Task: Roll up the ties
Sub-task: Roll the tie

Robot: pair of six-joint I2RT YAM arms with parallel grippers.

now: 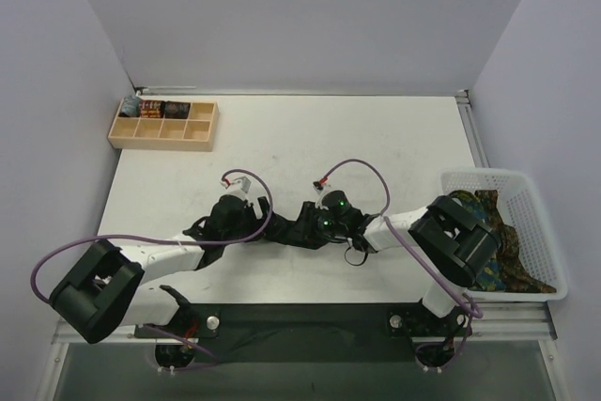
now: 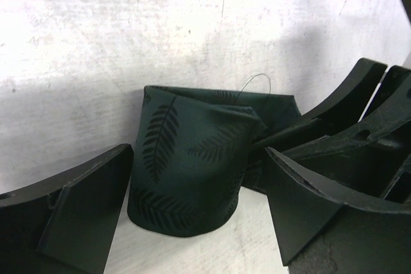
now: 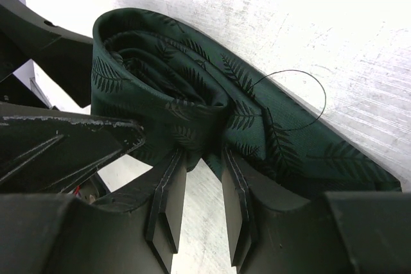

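Observation:
A dark green tie with a fern pattern (image 1: 293, 232) lies at the table's middle, partly wound into an upright roll (image 2: 186, 171). Its free length runs off to the right (image 3: 334, 158). My left gripper (image 2: 196, 158) is open, one finger on each side of the roll, with a gap to the fabric. My right gripper (image 3: 204, 158) is nearly closed, and its tips pinch a fold of the green tie at the roll's lower edge. In the top view both grippers meet over the tie, left (image 1: 272, 224) and right (image 1: 317, 227). More patterned ties (image 1: 498, 241) lie in the basket.
A white mesh basket (image 1: 526, 180) stands at the right edge. A wooden divided box (image 1: 164, 129) at the back left holds rolled ties (image 1: 155, 107) in its rear cells. Purple cables (image 1: 362, 166) loop over the arms. A loose thread (image 3: 302, 94) sticks up from the tie.

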